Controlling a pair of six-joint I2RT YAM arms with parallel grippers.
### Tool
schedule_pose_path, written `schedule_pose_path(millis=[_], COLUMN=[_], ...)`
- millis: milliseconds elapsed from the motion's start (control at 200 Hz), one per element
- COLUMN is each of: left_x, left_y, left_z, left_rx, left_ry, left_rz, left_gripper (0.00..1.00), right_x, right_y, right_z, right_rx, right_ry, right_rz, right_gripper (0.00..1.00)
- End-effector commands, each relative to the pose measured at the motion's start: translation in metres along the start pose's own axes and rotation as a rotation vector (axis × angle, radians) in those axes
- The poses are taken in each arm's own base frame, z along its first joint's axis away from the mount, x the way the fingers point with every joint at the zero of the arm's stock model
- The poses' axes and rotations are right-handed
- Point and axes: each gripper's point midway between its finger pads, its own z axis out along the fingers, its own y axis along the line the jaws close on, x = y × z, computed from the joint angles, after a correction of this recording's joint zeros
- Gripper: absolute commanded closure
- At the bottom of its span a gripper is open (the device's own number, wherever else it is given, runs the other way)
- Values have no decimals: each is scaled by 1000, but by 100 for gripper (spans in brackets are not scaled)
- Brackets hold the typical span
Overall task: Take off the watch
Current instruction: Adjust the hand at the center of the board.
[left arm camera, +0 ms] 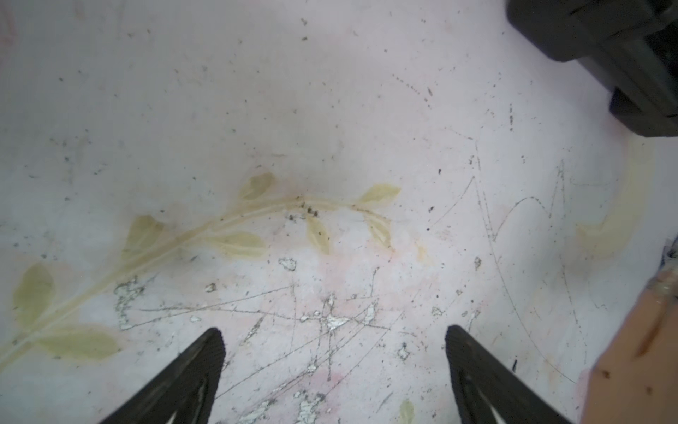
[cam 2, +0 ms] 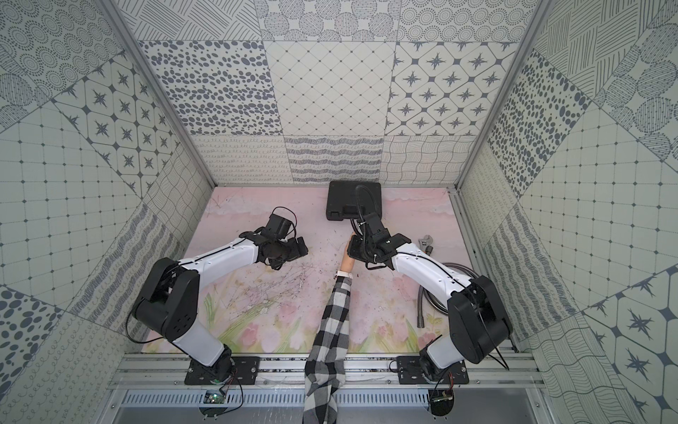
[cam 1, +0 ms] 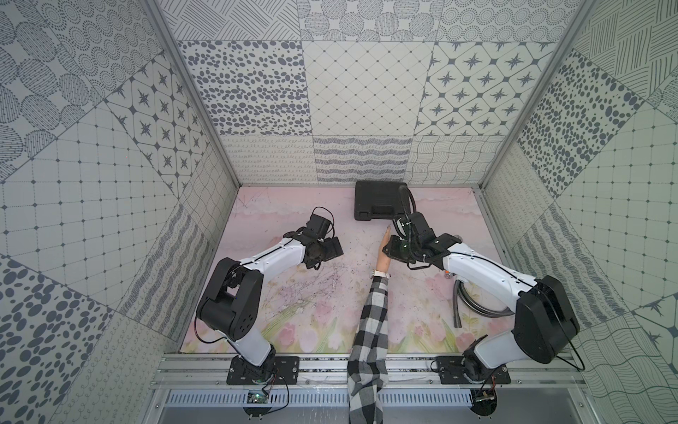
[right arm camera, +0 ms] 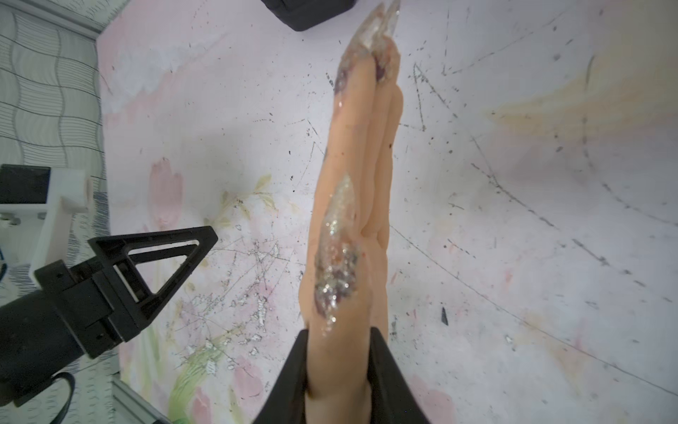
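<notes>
Evidently, the watch [cam 1: 378,273] is worn on the wrist of the dummy hand [right arm camera: 352,183], just past the checked sleeve [cam 1: 370,323], w/ strap run across the forearm's long axis. Jaws of the right arm [cam 1: 477,266] are clamped on the hand, fingertip side of the watch. Jaws of the left arm [cam 1: 271,253] are spread wide, empty, above the table [left arm camera: 330,110], left of the hand, so judged the free pair. Watch: shown in both top views only. Clamp: clearest in right wrist view.
</notes>
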Motion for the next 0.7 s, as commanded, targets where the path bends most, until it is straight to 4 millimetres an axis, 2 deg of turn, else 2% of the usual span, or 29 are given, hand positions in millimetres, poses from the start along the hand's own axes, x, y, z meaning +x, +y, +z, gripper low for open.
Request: schedule_pose_path(millis=[0,180,300,500,695], left_x=[6,17,20,21,22], left_y=[6,17,23,34,43], left_z=[4,11,12,12,12], left_rx=[29,34,34,19,-1], left_ry=[5,22,23,20,17], left_rz=[-37,-61,-75,-94,-124], left_gripper=[4,5,4,4,4], right_x=[2,-4,-6,-7,-5], right_y=[-29,-37,-35,-15,1], right_z=[-16,-26,-21,2,33], right_rx=[282,532,633,688,724], right_ry=[2,-16,-2,28,68], right_rz=[-176,-340,-412,-483,-547], right_gripper=[98,98,98,97,96])
